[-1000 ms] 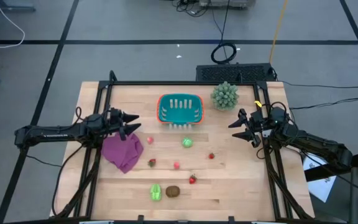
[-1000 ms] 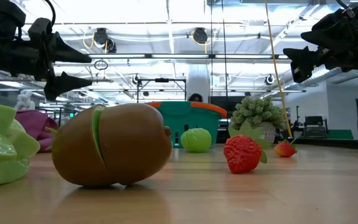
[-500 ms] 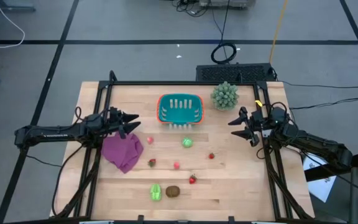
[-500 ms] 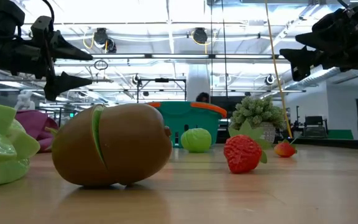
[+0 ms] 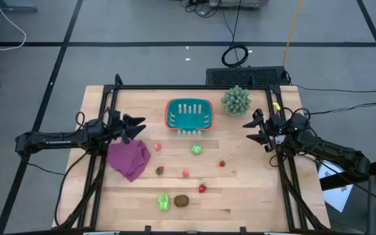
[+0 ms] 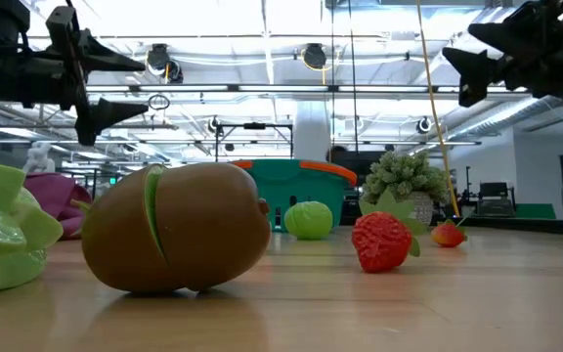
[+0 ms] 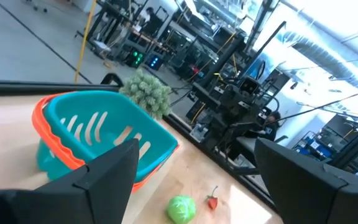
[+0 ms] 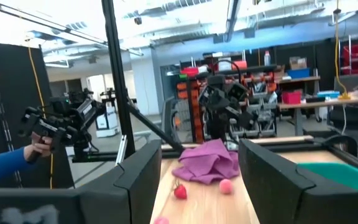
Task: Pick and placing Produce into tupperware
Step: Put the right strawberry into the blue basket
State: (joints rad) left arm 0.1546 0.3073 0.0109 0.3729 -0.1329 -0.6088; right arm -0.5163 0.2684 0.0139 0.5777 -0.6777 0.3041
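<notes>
Sitting on pale wood, slotted teal tupperware [image 5: 188, 115], glossy brown oval [image 5: 181, 201], both grippers' fingers apart, empty.

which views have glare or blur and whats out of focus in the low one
Low view: ceiling lights blow out behind the scene, the brown oval and light green piece loom large and soft up close. Left wrist view: bright windows wash out one side, the left hand is blurred. Right wrist view: the purple cloth is soft.
</notes>
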